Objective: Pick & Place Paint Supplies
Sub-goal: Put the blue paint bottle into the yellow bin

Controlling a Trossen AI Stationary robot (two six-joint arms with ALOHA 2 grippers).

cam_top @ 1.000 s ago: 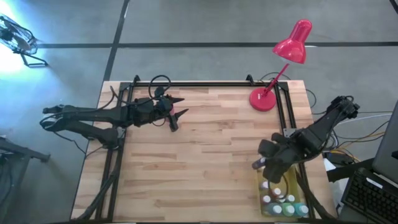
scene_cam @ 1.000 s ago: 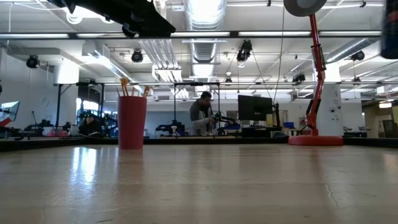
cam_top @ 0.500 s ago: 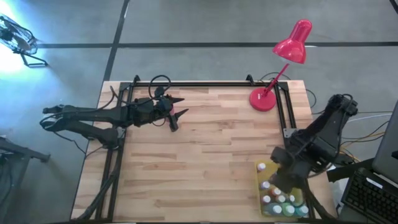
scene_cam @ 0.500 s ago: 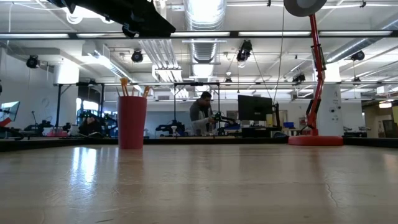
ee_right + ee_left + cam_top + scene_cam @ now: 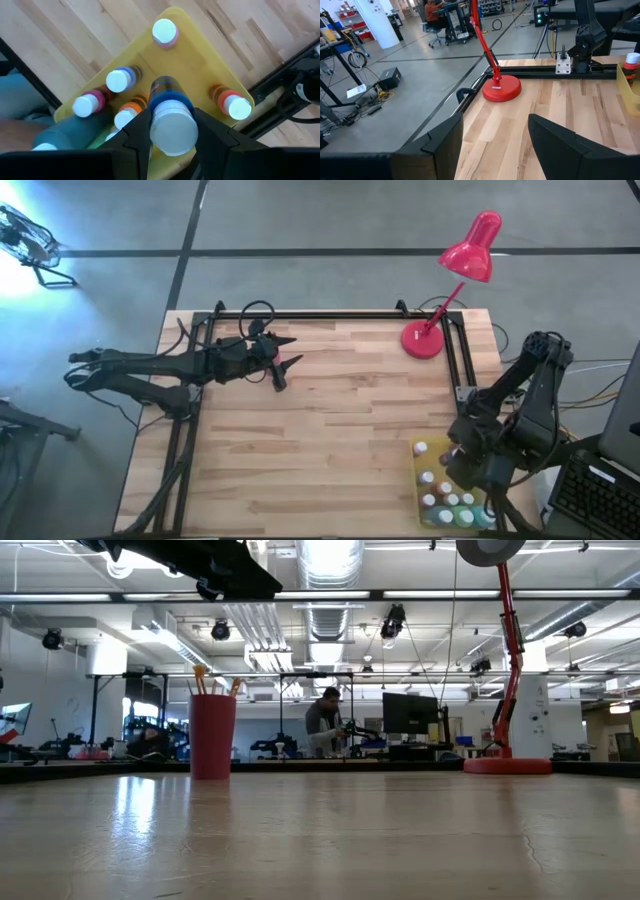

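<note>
Gripping blue paint bottle (image 5: 169, 112) between right tool (image 5: 172, 135) fingers, above yellow tray (image 5: 192, 60)

White-capped paint bottles (image 5: 119, 80) upright on tray (image 5: 190, 60)

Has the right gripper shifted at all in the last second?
Yes. In the high view the right gripper has travelled from the yellow tray's far end to above its bottles, away from the red lamp.
</note>
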